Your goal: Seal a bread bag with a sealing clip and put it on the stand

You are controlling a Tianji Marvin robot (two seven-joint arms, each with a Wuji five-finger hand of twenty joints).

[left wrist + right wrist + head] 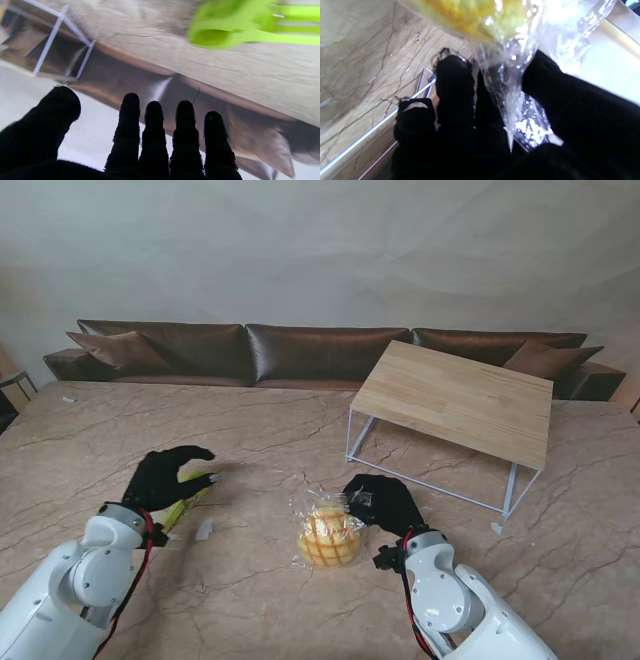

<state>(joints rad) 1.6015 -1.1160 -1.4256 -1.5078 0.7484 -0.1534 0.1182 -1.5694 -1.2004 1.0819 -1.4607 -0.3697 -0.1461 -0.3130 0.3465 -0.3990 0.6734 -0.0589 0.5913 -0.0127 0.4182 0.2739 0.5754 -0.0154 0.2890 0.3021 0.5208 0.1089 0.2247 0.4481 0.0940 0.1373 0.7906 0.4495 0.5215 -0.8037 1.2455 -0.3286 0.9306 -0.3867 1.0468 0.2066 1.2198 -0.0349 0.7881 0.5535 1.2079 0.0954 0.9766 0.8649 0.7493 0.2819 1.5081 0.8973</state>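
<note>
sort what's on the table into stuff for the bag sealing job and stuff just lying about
For the job:
bread bag, held by the right hand
green sealing clip, under the open left hand
wooden stand

Lying about:
small clear scrap

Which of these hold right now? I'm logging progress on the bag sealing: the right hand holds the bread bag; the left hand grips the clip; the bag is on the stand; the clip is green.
1. The right hand holds the bread bag: true, its fingers pinch the plastic.
2. The left hand grips the clip: false, it is open over it.
3. The bag is on the stand: false, it lies on the table.
4. The clip is green: true.
</note>
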